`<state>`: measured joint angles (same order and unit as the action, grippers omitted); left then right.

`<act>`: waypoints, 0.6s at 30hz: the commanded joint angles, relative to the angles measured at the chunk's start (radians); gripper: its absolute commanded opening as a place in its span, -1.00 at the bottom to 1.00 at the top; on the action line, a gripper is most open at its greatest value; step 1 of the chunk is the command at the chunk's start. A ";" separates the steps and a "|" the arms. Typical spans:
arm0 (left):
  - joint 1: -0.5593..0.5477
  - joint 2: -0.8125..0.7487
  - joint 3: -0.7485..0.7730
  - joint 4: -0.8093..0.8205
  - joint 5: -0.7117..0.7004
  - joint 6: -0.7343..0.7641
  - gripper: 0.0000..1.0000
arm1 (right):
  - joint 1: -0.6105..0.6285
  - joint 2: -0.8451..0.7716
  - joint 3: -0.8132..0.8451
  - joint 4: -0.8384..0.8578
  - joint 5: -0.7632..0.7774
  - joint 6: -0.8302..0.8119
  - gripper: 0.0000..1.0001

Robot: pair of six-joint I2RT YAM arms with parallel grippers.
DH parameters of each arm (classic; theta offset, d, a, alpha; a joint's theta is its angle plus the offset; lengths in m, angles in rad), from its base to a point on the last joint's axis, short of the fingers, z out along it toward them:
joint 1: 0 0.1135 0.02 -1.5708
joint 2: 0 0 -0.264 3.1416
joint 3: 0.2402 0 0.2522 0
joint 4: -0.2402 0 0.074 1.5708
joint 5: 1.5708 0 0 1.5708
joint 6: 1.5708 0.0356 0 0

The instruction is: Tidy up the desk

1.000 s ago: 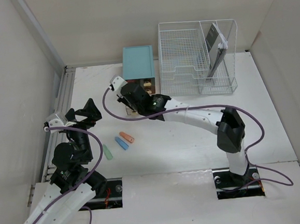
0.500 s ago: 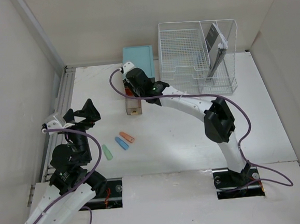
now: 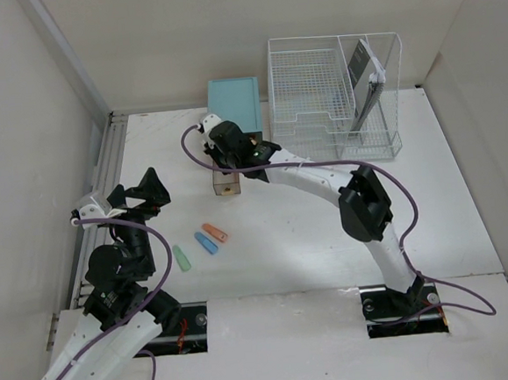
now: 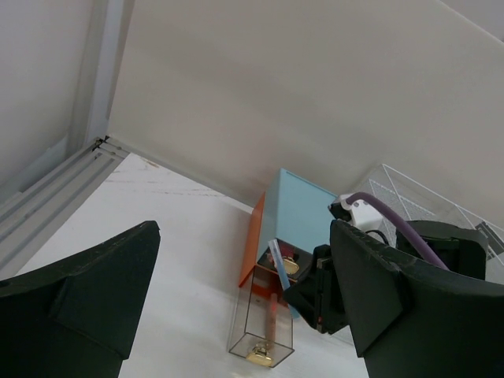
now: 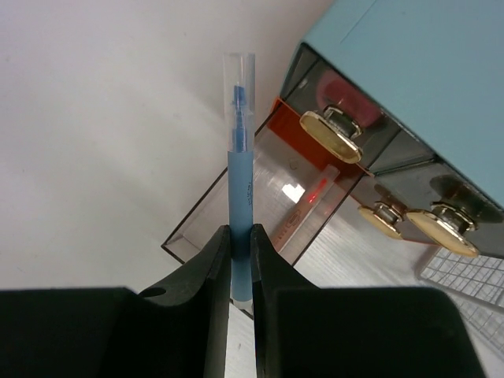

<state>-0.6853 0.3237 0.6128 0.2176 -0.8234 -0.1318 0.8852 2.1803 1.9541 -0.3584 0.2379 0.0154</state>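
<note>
The white desk [image 3: 310, 230] holds a teal drawer box [image 3: 234, 103] at the back. Its clear lower drawer [image 3: 225, 182] is pulled out with a red pen [image 5: 311, 197] lying inside. My right gripper [image 3: 224, 148] is shut on a blue pen [image 5: 239, 181] and holds it over the open drawer [image 5: 197, 228], tip pointing away. The pen also shows in the left wrist view [image 4: 277, 264]. My left gripper [image 3: 144, 192] is open and empty, raised over the desk's left side. Orange [image 3: 214, 233], blue [image 3: 206, 243] and green [image 3: 182, 258] markers lie on the desk.
A white wire-mesh rack [image 3: 330, 96] stands at the back right with a dark flat item [image 3: 364, 80] upright in its side slot. Silver rails [image 3: 104, 184] run along the desk's left edge. Walls close in on three sides.
My right gripper has moved down with the blue pen, staying over the drawer near the teal box. The left arm has barely moved.
</note>
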 commanded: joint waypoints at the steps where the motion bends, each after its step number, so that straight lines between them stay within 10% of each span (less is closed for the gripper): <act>1: 0.001 -0.003 -0.005 0.031 -0.005 0.009 0.74 | 0.008 0.018 -0.001 0.010 -0.023 0.018 -1.00; 18: 0.001 -0.003 -0.005 0.031 -0.005 0.009 0.74 | -0.020 0.055 -0.037 0.021 -0.032 0.009 -1.00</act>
<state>-0.6853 0.3237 0.6128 0.2176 -0.8234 -0.1310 0.8711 2.2349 1.9224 -0.3584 0.2169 0.0193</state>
